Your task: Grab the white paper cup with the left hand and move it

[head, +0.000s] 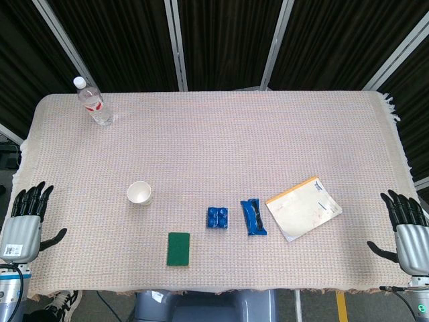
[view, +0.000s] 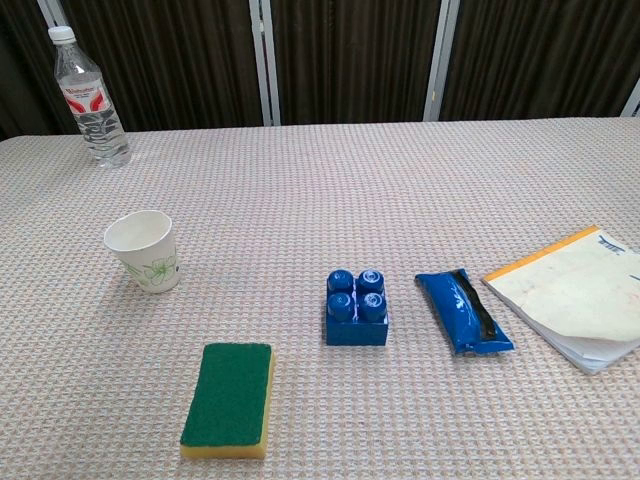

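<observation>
The white paper cup (head: 139,193) stands upright on the woven tablecloth, left of the middle; in the chest view the cup (view: 144,250) shows a green leaf print. My left hand (head: 25,225) hovers at the table's left front corner, fingers spread, holding nothing, well to the left of the cup. My right hand (head: 406,230) sits at the right front edge, fingers apart and empty. Neither hand shows in the chest view.
A water bottle (head: 93,102) stands at the back left. A green sponge (head: 179,249), a blue brick (head: 217,217), a blue packet (head: 254,217) and a notepad (head: 303,208) lie along the front of the table (head: 234,134).
</observation>
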Action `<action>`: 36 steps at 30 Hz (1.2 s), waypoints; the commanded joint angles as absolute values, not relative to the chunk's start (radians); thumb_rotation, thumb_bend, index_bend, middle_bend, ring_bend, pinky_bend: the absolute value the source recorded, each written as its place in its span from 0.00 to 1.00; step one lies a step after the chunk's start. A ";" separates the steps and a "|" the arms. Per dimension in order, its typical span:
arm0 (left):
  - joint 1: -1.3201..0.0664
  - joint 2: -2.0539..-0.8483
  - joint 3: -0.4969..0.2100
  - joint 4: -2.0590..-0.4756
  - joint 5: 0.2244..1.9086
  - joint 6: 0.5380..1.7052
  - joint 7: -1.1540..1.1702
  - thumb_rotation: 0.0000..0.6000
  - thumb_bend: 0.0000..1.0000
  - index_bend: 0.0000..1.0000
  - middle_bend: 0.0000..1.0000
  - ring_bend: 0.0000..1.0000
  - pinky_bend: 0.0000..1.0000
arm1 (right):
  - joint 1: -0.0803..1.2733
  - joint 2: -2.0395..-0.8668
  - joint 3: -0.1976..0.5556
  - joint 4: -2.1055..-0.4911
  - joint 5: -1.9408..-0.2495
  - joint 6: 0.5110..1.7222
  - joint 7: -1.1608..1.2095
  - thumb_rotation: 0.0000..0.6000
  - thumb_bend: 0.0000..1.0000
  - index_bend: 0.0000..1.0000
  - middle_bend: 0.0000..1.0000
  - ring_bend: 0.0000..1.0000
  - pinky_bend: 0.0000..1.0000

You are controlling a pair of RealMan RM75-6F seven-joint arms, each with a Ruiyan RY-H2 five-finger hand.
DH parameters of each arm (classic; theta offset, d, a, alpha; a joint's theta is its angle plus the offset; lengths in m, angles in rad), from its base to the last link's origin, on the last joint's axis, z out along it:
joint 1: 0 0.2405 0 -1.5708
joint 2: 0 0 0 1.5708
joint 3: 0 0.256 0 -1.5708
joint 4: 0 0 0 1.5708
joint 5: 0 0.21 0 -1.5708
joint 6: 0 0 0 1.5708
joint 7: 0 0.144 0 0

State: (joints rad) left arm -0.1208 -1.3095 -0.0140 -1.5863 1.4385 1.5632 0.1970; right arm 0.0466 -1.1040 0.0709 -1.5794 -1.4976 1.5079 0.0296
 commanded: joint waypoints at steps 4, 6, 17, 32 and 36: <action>-0.121 -1.309 -0.022 -1.594 1.445 1.556 0.198 1.00 0.12 0.00 0.00 0.00 0.00 | 0.048 -1.101 0.070 -1.584 -1.492 1.498 0.027 1.00 0.00 0.00 0.00 0.00 0.00; -0.121 -1.309 -0.026 -1.597 1.444 1.553 0.201 1.00 0.12 0.00 0.00 0.00 0.00 | 0.048 -1.102 0.068 -1.583 -1.491 1.496 0.026 1.00 0.00 0.00 0.00 0.00 0.00; -0.173 -1.316 -0.075 -1.641 1.400 1.475 0.265 1.00 0.12 0.00 0.00 0.00 0.00 | 0.049 -1.098 0.063 -1.590 -1.493 1.488 0.023 1.00 0.00 0.00 0.00 0.00 0.00; -0.442 -1.403 -0.245 -1.726 0.978 1.164 0.618 1.00 0.12 0.13 0.00 0.00 0.00 | 0.047 -1.091 0.059 -1.596 -1.500 1.490 0.032 1.00 0.00 0.00 0.00 0.00 0.00; -0.502 -1.450 -0.251 -1.727 0.903 1.150 0.701 1.00 0.12 0.15 0.00 0.00 0.00 | 0.047 -1.085 0.062 -1.594 -1.498 1.491 0.047 1.00 0.00 0.00 0.00 0.00 0.00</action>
State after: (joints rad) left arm -0.4701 -1.4202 -0.2404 -1.7232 0.9435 1.1608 0.6652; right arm 0.0473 -1.0866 0.0609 -1.5940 -1.4981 1.4906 0.0455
